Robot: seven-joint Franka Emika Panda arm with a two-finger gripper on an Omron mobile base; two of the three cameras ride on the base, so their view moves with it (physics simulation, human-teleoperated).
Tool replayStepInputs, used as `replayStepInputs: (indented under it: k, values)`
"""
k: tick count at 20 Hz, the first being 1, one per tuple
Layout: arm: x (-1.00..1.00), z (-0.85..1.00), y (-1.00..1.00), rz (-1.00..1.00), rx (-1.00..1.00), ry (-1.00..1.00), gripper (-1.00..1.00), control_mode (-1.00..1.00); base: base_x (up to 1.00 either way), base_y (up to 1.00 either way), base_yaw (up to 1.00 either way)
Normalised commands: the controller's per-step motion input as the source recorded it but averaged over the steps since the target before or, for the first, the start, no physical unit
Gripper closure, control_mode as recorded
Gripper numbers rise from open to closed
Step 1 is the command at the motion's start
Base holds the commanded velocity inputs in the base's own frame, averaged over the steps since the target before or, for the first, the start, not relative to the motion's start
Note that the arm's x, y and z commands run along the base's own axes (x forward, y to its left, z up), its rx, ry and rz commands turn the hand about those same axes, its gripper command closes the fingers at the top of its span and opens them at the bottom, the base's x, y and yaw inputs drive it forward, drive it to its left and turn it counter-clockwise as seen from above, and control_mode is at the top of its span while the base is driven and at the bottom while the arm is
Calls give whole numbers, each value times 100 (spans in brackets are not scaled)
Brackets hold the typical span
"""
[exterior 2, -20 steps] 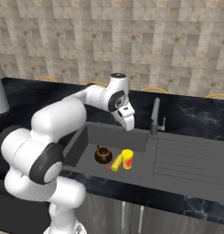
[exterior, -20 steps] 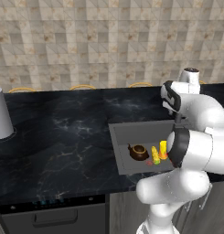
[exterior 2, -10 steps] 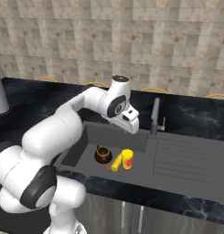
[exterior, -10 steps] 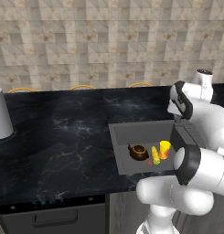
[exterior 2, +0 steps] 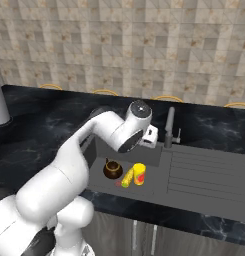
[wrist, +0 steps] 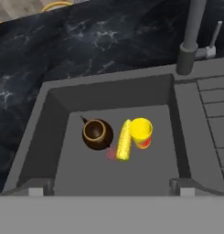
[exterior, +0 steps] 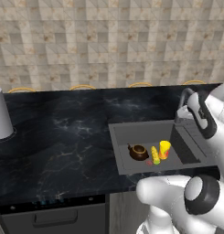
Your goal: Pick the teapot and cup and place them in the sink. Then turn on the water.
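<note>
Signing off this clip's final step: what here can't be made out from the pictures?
- Left base view: dark gooseneck tap is partly behind the white arm; its lever is hidden.
- Right base view: gripper jaws are hidden behind the wrist.
- Hand view: tap spout is cut by the top edge.
- Small red piece beside the knobbly yellow item: too small.

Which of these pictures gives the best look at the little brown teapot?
The hand view: it looks straight down into the sink, so the teapot is large and its open top and spout show, beside the cup. Both base views show it small, from the side: and.
</note>
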Motion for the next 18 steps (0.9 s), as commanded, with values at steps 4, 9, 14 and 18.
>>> replayStepInputs:
  k: [4, 9, 14, 18]
  values:
    - [-18, 2, -17, 38, 0, -52, -100, -100, 0, 0, 0]
    - [0, 14, -5, 49, 0, -23, -100, -100, 0, 0, 0]
    - [23, 28, 0, 62, 0, -10, -100, -100, 0, 0, 0]
    - [19, 30, -5, 65, 0, -20, -100, -100, 0, 0, 0]
